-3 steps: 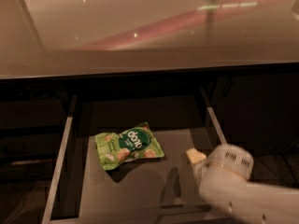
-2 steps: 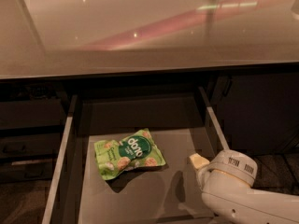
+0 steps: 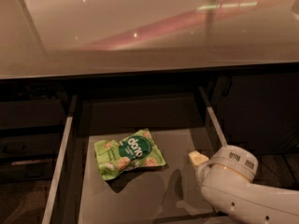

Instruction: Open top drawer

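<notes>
drawer (image 3: 140, 195): 1, pulled open | green snack bag (image 3: 129, 153): 1, in the drawer | side rails (image 3: 58, 171): 2 | counter top (image 3: 149, 31): 1 | robot arm (image 3: 243, 195): 1 | gripper (image 3: 198, 158): 1, low on the right, over the drawer's right side

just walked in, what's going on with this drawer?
The top drawer stands pulled well out from under the counter, with its grey floor and pale side rails exposed. A green snack bag lies inside, left of centre. The robot's gripper is at the drawer's right side near the front, apart from the bag. Opening looks done or nearly so.
</notes>
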Available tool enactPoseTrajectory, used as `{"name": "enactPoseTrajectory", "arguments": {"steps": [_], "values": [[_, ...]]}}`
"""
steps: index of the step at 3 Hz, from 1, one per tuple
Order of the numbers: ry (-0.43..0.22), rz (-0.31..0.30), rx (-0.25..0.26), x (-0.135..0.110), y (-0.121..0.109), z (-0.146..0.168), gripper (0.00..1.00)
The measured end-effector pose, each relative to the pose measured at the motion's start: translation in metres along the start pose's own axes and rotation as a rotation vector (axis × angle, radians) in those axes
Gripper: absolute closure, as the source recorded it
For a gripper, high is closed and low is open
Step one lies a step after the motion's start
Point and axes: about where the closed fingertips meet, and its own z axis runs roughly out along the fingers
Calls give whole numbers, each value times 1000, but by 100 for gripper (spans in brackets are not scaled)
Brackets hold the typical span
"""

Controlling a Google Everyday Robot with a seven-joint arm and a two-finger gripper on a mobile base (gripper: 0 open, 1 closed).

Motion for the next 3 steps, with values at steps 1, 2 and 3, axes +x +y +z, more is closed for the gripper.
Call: {"name": "enactPoseTrajectory", "arguments": {"steps": [1,2,3], "values": [[-52,87,101,18,-25,-25,0],[-174,147,227,12,-48,-50,0],[-174,147,227,12,-48,-50,0]]}}
